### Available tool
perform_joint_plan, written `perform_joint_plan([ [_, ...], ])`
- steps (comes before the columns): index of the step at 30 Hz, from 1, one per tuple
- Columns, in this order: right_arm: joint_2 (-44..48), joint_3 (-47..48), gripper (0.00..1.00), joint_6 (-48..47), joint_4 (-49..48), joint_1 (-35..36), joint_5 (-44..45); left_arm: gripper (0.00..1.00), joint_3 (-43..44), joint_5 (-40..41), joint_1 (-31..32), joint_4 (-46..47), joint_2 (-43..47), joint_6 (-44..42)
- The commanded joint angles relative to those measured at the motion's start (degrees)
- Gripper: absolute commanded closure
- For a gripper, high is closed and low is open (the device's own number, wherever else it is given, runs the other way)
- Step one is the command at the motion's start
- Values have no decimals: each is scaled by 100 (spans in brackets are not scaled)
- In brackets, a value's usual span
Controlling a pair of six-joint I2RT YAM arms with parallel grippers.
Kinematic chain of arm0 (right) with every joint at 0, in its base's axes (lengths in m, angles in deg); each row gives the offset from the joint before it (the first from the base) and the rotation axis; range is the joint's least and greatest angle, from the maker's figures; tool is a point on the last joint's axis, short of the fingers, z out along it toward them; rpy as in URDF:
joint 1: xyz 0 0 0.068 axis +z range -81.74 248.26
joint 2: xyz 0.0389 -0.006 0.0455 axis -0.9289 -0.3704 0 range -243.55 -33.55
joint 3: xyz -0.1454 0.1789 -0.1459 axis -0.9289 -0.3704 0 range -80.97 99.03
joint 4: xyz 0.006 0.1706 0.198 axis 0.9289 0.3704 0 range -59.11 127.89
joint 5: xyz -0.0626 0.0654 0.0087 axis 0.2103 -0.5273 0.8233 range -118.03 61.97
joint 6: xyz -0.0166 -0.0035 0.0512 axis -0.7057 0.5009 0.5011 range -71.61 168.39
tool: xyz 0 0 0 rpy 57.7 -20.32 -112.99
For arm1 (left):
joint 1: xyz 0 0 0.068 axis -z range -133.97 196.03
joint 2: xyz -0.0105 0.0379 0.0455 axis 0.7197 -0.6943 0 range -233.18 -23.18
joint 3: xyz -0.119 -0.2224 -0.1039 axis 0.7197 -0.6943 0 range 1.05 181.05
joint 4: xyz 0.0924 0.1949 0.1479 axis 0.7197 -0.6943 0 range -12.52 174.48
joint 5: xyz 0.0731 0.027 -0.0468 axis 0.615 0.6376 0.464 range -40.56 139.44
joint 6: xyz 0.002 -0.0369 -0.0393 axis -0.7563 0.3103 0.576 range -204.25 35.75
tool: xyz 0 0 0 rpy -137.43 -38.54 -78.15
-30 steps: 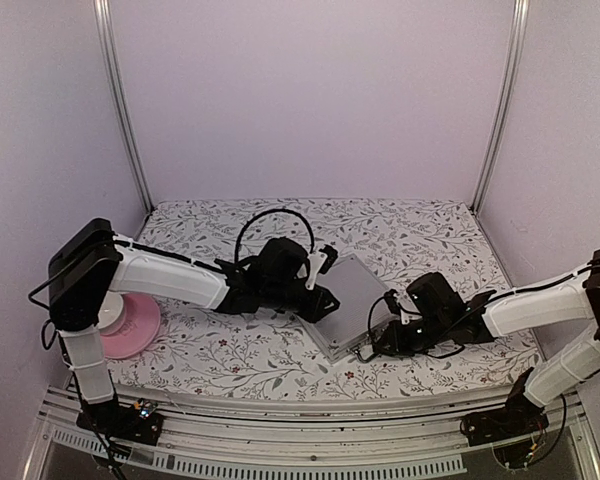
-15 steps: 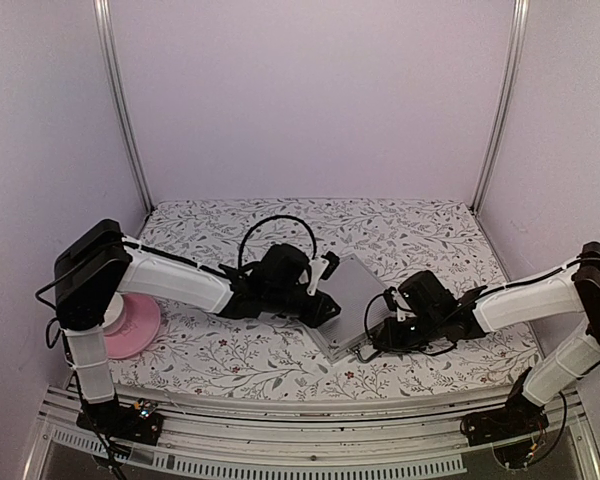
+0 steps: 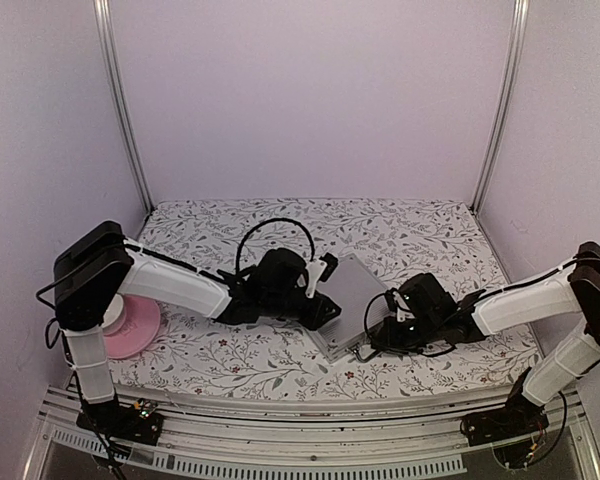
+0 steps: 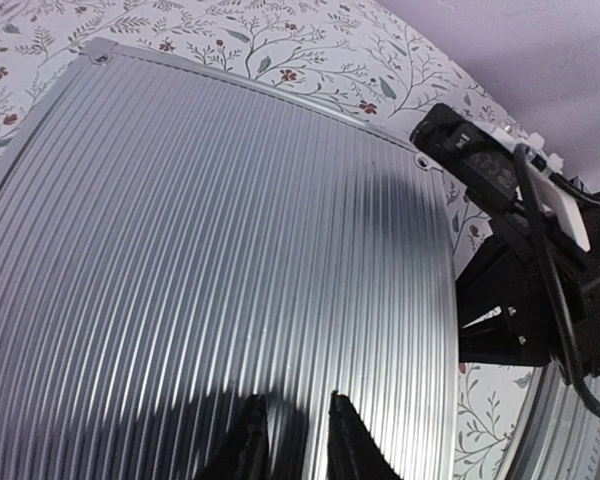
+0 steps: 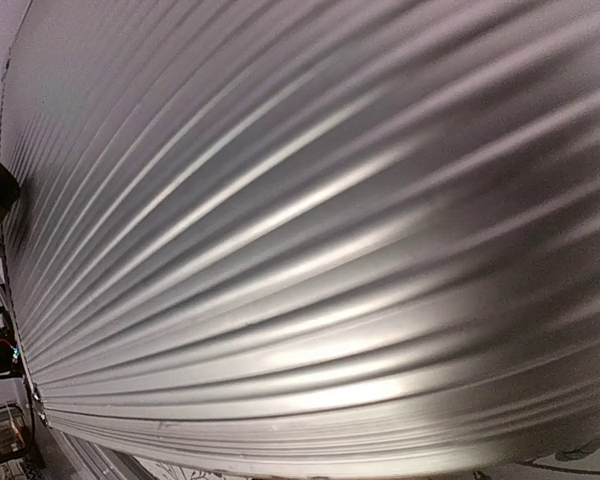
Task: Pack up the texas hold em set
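Observation:
The texas hold em set is a flat silver ribbed case (image 3: 352,298) lying closed on the flowered table, and its lid fills both wrist views (image 4: 230,250) (image 5: 300,240). My left gripper (image 3: 323,311) (image 4: 297,425) hovers low over the lid's left part. Its black fingertips (image 4: 248,425) stand a narrow gap apart with only the lid showing between them. My right gripper (image 3: 376,340) sits shut at the case's near right edge, close against it. Its fingers are hidden in its own wrist view. Cards and tokens are out of view.
A pink plate (image 3: 145,328) with a white bowl (image 3: 111,310) stands at the table's left edge beside the left arm's base. The right arm's black wrist (image 4: 525,300) shows just past the case's right edge. Purple walls enclose the table on three sides.
The right gripper has crept a little to the left along the case's near right edge. The left gripper has shifted slightly over the lid. The case stays closed.

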Motion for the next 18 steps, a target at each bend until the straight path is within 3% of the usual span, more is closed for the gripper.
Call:
perform_joint_plan([
  [1, -275, -221, 95, 298, -401, 32, 154, 78, -367, -73, 145, -394, -21, 151],
  [13, 237, -224, 90, -352, 12, 33, 200, 73, -363, 459, 142, -343, 629, 144],
  [18, 989, -372, 78, -782, 582, 36, -145, 69, -541, 998, 118, -266, 1211, 66],
])
